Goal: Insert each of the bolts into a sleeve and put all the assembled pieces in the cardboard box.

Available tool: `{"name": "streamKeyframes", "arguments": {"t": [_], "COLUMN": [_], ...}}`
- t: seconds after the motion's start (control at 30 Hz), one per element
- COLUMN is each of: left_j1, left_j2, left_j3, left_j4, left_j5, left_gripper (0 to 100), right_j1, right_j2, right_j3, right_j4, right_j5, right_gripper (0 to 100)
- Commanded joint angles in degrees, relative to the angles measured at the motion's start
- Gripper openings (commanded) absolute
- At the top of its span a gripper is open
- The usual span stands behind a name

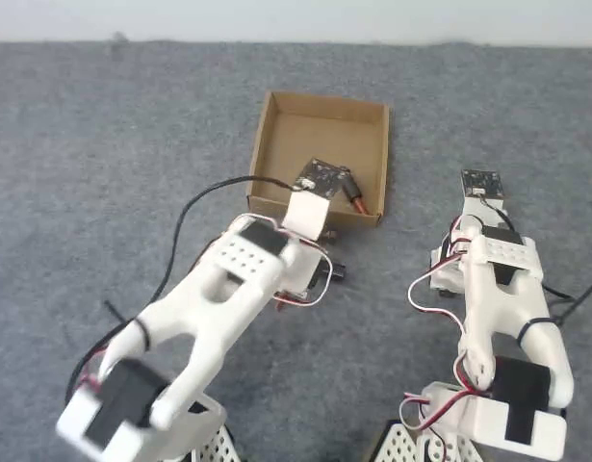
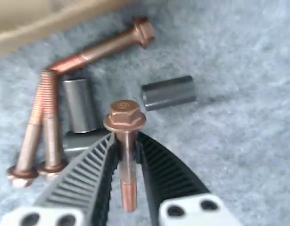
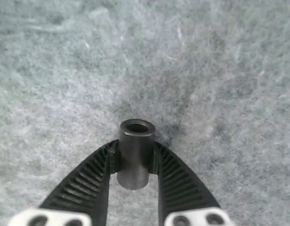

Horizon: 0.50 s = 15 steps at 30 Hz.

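Observation:
My left gripper is shut on the shank of a copper bolt, held just above the grey carpet. Beneath and beyond it lie three more copper bolts, one slanted and two side by side. Among them are grey sleeves, one next to the pair and another off to the side. My right gripper is shut on a dark sleeve, its open bore facing the camera. The cardboard box stands at the back, with the left arm's wrist at its front wall.
The right arm stands over bare carpet to the right of the box. A black cable loops left of the left arm. A third sleeve is partly hidden behind my left fingers. Grey carpet covers the whole table.

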Motion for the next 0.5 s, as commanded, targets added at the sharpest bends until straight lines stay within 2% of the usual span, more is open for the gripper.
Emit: {"name": "streamKeyframes", "arguments": {"t": [0.0, 0.47], "left_j1": [-3.43, -18.9], "left_j2": [-9.85, -33.05], "left_j3": [1.98, 20.44], "left_j4": [-3.43, -13.63], "left_j5": [-0.53, -0.44], "left_gripper": [1, 1], "right_j1": [0.48, 0.4], "right_j2": [-0.22, -0.22], "right_j3": [-2.99, -2.9], "right_j4": [-1.01, -1.01], "right_j5": [0.79, 0.53], "right_gripper": [0.6, 0.6]}}
